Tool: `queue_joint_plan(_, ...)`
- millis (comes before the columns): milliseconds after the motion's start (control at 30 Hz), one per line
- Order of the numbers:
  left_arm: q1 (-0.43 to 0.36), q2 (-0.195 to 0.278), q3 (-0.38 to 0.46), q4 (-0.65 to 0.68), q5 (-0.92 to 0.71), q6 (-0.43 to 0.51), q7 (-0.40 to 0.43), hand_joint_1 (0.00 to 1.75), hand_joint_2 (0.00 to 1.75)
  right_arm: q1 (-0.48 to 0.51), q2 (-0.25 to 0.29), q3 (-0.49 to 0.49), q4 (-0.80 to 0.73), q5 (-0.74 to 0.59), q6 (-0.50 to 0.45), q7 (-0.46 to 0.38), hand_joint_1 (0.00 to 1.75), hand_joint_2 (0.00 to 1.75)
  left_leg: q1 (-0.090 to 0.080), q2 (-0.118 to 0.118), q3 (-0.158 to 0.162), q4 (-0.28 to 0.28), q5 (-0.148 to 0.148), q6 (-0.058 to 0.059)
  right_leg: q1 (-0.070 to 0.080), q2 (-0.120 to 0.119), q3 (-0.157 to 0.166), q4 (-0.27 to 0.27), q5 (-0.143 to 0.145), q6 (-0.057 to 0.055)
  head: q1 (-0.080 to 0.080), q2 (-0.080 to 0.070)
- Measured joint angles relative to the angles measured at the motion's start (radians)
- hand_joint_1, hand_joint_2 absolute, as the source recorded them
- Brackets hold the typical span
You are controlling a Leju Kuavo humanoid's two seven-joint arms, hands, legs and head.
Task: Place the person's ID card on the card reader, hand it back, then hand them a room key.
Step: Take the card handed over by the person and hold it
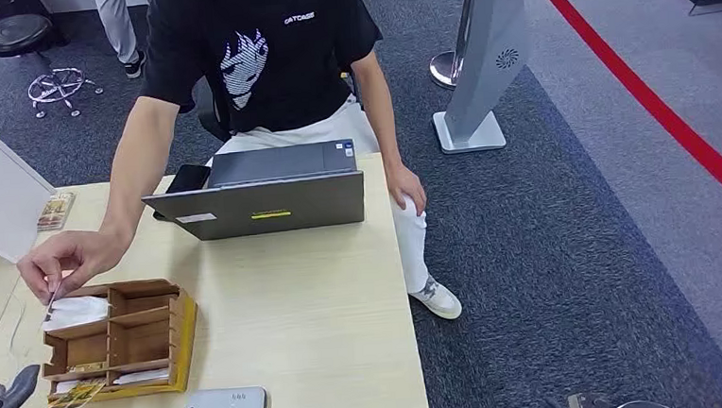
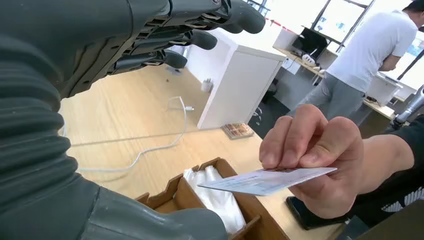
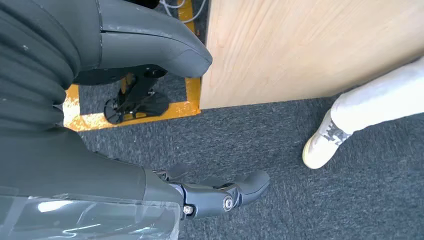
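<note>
Person's hand (image 2: 312, 160) pinches ID card (image 2: 265, 181), print unreadable, before spread, empty left robot hand (image 2: 165, 35); right robot hand (image 3: 165, 115) spread, empty.

We read little here. The person's black T-shirt (image 1: 263, 49) carries small white chest lettering, too small for us to make out with certainty. The laptop (image 1: 271, 195) bears a yellow sticker and a small badge, both unreadable. The card (image 2: 267, 180), pinched between the person's fingers (image 2: 300, 137), shows printing we cannot read.
</note>
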Motion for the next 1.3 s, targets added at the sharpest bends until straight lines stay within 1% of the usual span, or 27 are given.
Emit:
queue_joint_plan(67,-0.010,0.012,-0.013,0.005,-0.029,0.012,0.005,1.75,1.75,-0.001,0.000,0.000,0.002,0.004,0.000,0.000,0.00,1.75,0.000,0.000,0.000,0.000,0.000,0.000,0.000,0.000,0.000,0.000,0.000,0.000,0.000,0.000)
queue_joint_plan(367,-0.095,0.114,-0.136,0.048,-0.299,0.129,0.043,1.75,1.75,-0.012,0.000,0.017,0.012,0.040,0.003,0.000,0.00,1.75,0.000,0.000,0.000,0.000,0.000,0.000,0.000,0.000,0.000,0.000,0.000,0.000,0.000,0.000)
queue_joint_plan(633,-0.159,0.188,-0.221,0.078,-0.543,0.260,0.079,1.75,1.75,-0.021,0.000,0.031,0.020,0.074,0.014,0.000,0.00,1.75,0.000,0.000,0.000,0.000,0.000,0.000,0.000,0.000,0.000,0.000,0.000,-0.001,0.000,0.000)
queue_joint_plan(733,-0.181,0.207,-0.241,0.086,-0.640,0.320,0.094,1.75,1.75,-0.024,0.001,0.040,0.023,0.087,0.015,0.000,0.00,1.75,0.000,0.000,0.000,0.000,0.000,0.000,0.000,0.000,0.000,0.000,0.000,-0.001,0.000,0.000)
queue_joint_plan(867,-0.189,0.213,-0.249,0.088,-0.733,0.416,0.105,1.75,1.75,-0.027,0.001,0.048,0.028,0.099,0.007,0.000,0.00,1.75,0.000,0.000,0.000,0.000,0.000,0.000,0.000,0.000,0.000,0.000,0.000,-0.001,0.000,0.000)
queue_joint_plan(1000,-0.165,0.204,-0.250,0.067,-0.731,0.488,0.081,1.75,1.75,-0.025,0.002,0.056,0.029,0.092,-0.012,0.000,0.00,1.75,0.000,0.000,-0.001,0.000,0.000,0.000,0.000,0.001,0.000,0.000,0.000,0.000,0.000,0.000)
queue_joint_plan(1133,-0.118,0.184,-0.253,0.028,-0.694,0.514,0.037,1.75,1.75,-0.022,0.002,0.064,0.028,0.083,-0.024,-0.001,0.00,1.75,0.000,0.000,-0.001,0.000,0.000,0.000,0.000,0.001,0.000,0.000,0.000,0.000,0.000,0.000)
queue_joint_plan(1300,-0.020,0.157,-0.275,-0.033,-0.667,0.535,-0.027,1.75,1.75,-0.009,0.002,0.073,0.014,0.056,-0.045,0.002,0.00,1.75,0.000,0.001,-0.001,0.000,-0.001,0.000,0.000,0.001,0.000,0.000,0.000,0.000,0.000,0.000)
